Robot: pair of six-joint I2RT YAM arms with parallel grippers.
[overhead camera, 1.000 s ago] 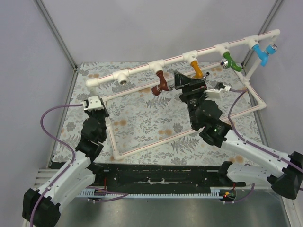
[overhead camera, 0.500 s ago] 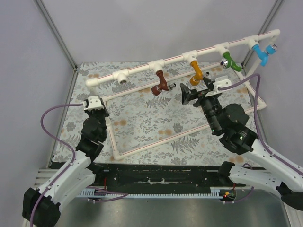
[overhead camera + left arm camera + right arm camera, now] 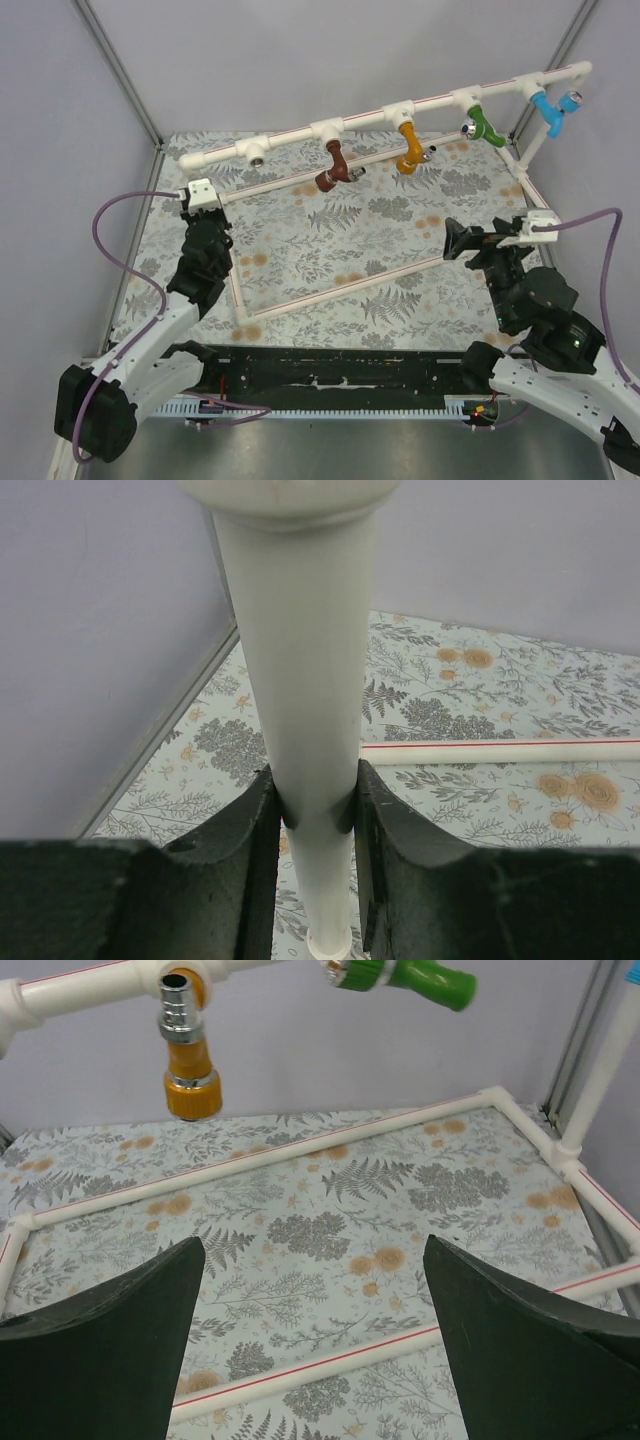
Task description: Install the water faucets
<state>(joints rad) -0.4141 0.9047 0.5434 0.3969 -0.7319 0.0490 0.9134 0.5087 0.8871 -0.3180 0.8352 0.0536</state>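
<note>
The dark reddish-brown faucet (image 3: 337,166) and the orange-yellow faucet (image 3: 410,148) both hang from tee fittings on the white top rail (image 3: 300,137) of the pipe frame. The orange-yellow faucet also shows in the right wrist view (image 3: 190,1056), orange end up in its fitting. My left gripper (image 3: 205,213) is shut on the frame's left white upright pipe (image 3: 300,680), one finger on each side (image 3: 315,810). My right gripper (image 3: 468,242) is open and empty (image 3: 315,1260), low over the mat, well short of the faucets.
A green tap (image 3: 485,128) (image 3: 405,974) and a light blue tap (image 3: 548,112) hang further right on the rail. An unfilled tee fitting (image 3: 258,153) sits left of the brown faucet. The frame's base pipes (image 3: 340,288) lie on the fern-patterned mat between grey walls.
My right gripper has drawn back from the brown and orange faucets to the right front, open. The left gripper and the frame's left end have shifted slightly away.
</note>
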